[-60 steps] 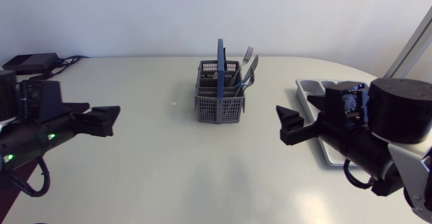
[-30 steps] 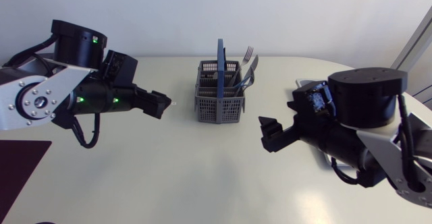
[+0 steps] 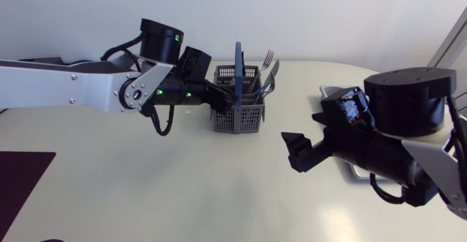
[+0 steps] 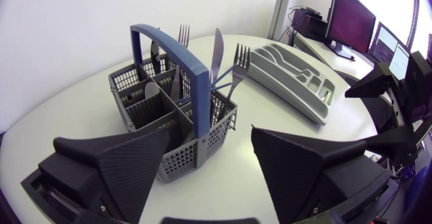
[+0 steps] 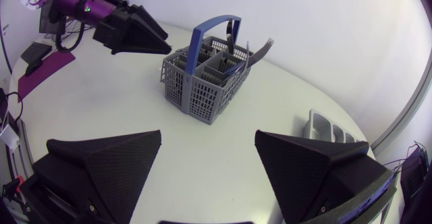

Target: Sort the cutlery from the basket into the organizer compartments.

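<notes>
The left end effector [image 3: 217, 98] had swung in from the surface's left edge. Its fingers were spread and empty, just beside the basket [image 3: 238, 111] near the far edge. The cutlery [image 3: 268, 58] inside was unsorted, and a first pick looked close. The right end effector [image 3: 298, 151] hung open near the organizer [image 3: 330, 95].

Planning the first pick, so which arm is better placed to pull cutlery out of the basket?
Probably left. The left tool is open right beside the basket, cutlery just ahead of it; the right tool hangs well apart from it.
</notes>
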Available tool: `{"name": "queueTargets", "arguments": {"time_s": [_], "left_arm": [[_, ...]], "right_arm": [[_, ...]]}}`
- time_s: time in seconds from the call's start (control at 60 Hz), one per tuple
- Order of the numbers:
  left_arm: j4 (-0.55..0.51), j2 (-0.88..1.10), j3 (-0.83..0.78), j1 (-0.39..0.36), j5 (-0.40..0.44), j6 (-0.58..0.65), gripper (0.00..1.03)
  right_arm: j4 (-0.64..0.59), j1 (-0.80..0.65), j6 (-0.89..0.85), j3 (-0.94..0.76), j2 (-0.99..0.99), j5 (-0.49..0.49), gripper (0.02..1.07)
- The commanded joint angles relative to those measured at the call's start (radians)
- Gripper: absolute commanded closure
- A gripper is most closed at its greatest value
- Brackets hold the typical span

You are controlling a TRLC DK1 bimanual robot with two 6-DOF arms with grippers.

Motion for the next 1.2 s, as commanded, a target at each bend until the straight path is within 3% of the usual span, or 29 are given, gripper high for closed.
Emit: {"name": "queueTargets", "arguments": {"time_s": [0.0,0.117,0.317,0.383,0.483,0.583,0.933,1.183], "left_arm": [[0.035,0.048,0.045,0.007,0.024,0.017,0.27],[0.13,0.113,0.058,0.0,0.024,0.012,0.4],[0.146,0.22,0.147,-0.019,0.023,0.011,0.46],[0.152,0.248,0.174,-0.019,0.023,0.007,0.63],[0.158,0.26,0.187,-0.02,0.023,0.007,0.76],[0.158,0.262,0.185,-0.025,0.021,0.009,0.99],[0.114,0.094,0.007,-0.031,0.024,0.034,1.0],[-0.043,-0.251,-0.284,-0.022,0.139,0.096,1.0]], "right_arm": [[-0.015,-0.002,-0.024,0.001,0.014,-0.028,0.07],[-0.011,-0.023,-0.045,-0.004,0.04,-0.071,0.07],[-0.011,-0.039,-0.065,0.012,0.077,-0.071,0.07],[-0.011,-0.042,-0.067,0.01,0.083,-0.071,0.07],[-0.009,-0.042,-0.071,0.006,0.088,-0.071,0.07],[-0.008,-0.045,-0.073,0.001,0.089,-0.071,0.07],[-0.017,-0.074,-0.086,-0.017,0.054,-0.071,0.07],[-0.009,-0.141,-0.105,-0.028,0.054,-0.094,0.07]]}}
